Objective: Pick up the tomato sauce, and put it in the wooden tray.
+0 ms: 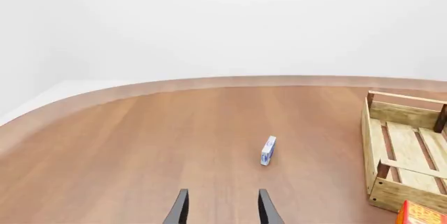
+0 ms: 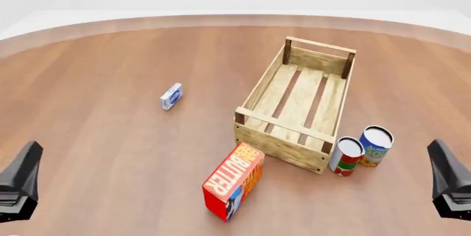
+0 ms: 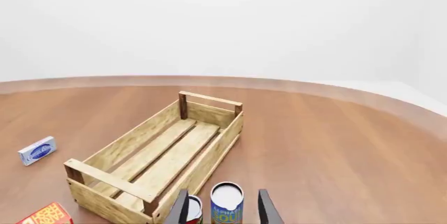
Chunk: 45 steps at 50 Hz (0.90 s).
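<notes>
Beside the wooden tray (image 2: 296, 101) stands the tomato sauce (image 2: 346, 156), small, hard and smooth. Grab its round sides. Both grippers, left gripper (image 1: 222, 207) and right gripper (image 3: 222, 207), are open and hold nothing.

tomato sauce (image 2: 346, 156): small can, red, white and green label, silvery top, upright on the desk, near right, just beside the near right corner of the wooden tray (image 2: 259, 84). light slatted crate, low sides, darker corner posts, set at an angle in mid-desk, running from near left to far right.
</notes>
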Available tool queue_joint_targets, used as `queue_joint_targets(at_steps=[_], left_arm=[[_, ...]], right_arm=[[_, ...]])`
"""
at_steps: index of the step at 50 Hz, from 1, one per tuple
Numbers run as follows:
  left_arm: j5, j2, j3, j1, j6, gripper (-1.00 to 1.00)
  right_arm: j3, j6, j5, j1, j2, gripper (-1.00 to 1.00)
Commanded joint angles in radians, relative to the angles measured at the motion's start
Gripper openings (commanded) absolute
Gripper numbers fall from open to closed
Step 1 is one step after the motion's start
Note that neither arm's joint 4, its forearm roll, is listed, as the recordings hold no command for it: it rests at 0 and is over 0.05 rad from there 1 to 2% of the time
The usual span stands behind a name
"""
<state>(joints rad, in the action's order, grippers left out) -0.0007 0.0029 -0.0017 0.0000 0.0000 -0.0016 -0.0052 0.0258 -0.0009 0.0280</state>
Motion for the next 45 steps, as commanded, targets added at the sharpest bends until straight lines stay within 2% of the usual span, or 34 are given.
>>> queue_joint_targets(at_steps=[1, 15, 27, 45], left_arm=[[-0.001, 0.005, -0.003, 0.0, 0.0, 1.0], [-0.001, 0.005, -0.003, 0.0, 0.0, 1.0], [-0.001, 0.005, -0.003, 0.0, 0.0, 1.0], [-0.001, 0.005, -0.003, 0.0, 0.0, 1.0]], right_arm=[[-0.003, 0.006, -0.024, 0.006, -0.025, 1.0], [-0.003, 0.004, -0.038, 0.013, -0.016, 1.0], [-0.008, 0.033, -0.068, 0.021, 0.007, 1.0], [-0.028, 0.022, -0.052, 0.057, 0.14, 1.0]])
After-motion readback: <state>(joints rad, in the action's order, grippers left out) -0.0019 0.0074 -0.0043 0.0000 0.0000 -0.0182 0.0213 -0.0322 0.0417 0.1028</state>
